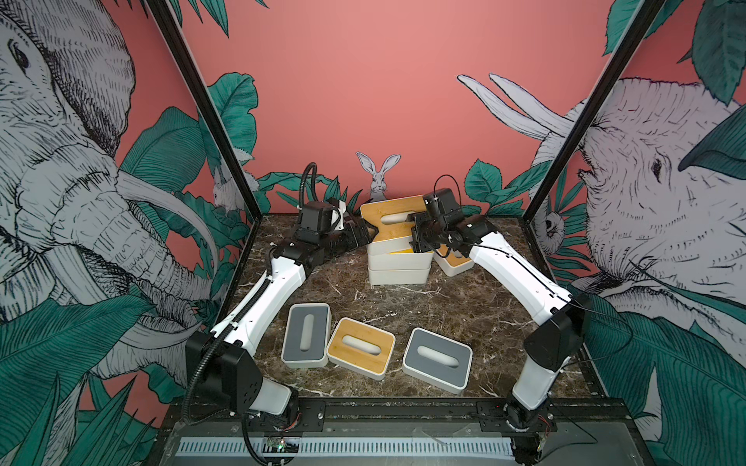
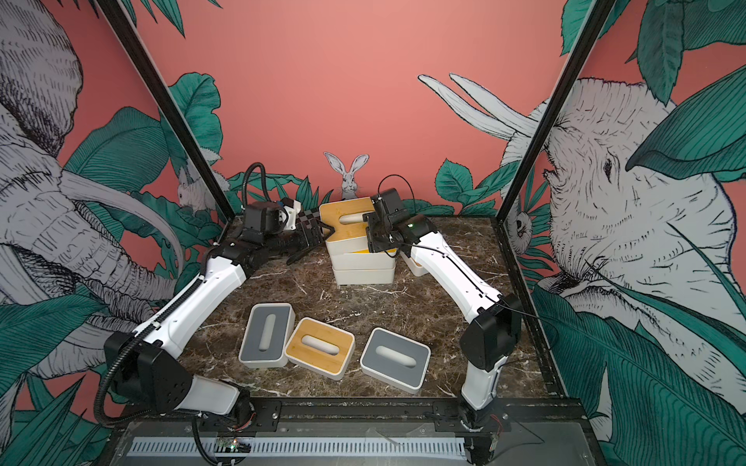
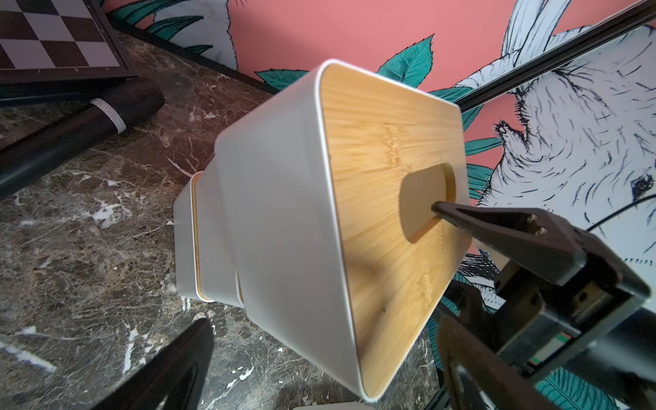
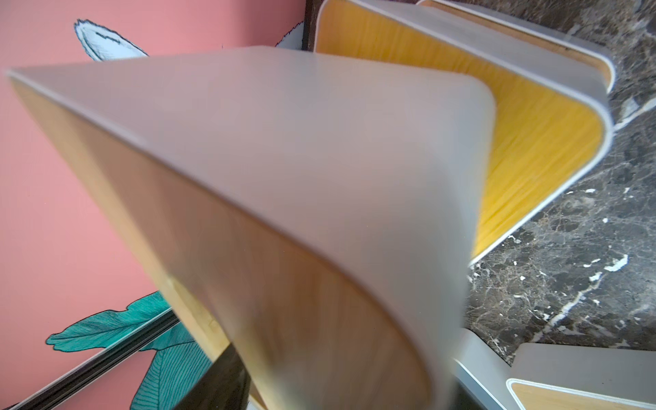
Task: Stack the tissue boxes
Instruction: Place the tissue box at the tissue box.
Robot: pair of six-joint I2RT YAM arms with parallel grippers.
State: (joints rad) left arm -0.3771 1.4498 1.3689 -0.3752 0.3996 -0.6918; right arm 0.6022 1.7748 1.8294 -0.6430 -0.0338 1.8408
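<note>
Three tissue boxes form a stack at the back centre, and the top box has a bamboo lid. My left gripper is open at its left end, its fingers standing clear on either side. My right gripper is at the right end. One of its fingers lies over the lid with its tip at the slot, and the other is hidden. Two grey-lidded boxes and a bamboo-lidded one lie at the front.
A small bamboo-lidded box sits on the marble table behind my right arm. A checkered chessboard case and a thick black cylinder with a pale band lie at the back left, behind my left gripper.
</note>
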